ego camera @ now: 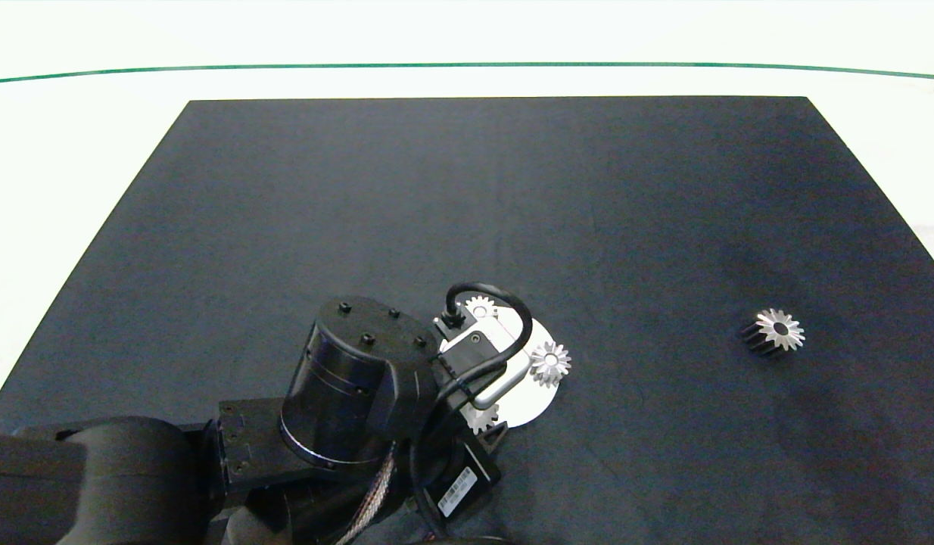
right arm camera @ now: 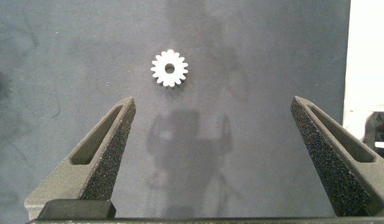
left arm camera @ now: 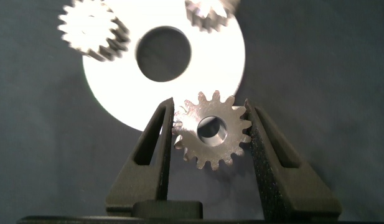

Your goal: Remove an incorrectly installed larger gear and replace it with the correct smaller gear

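The smaller gear (left arm camera: 211,130), thin with blunt teeth and a wide round hole, sits between the fingers of my left gripper (left arm camera: 209,103), which is shut on it. It is at the near rim of the white round disc (left arm camera: 117,93); I cannot tell whether it touches the disc. In the head view only a bit of this gear (ego camera: 483,417) shows under the left wrist. The larger gear (ego camera: 773,331), star-toothed with dark sides, lies alone on the mat at the right. My right gripper (right arm camera: 213,101) is open above bare mat.
On the disc (ego camera: 529,405) stand a blunt-toothed gear (ego camera: 481,306) and a pointed-toothed gear (ego camera: 550,363). The disc has a round centre hole (left arm camera: 163,53). A silver gear (right arm camera: 169,68) lies on the mat beyond the right fingers. The black mat's (ego camera: 467,212) far half is bare.
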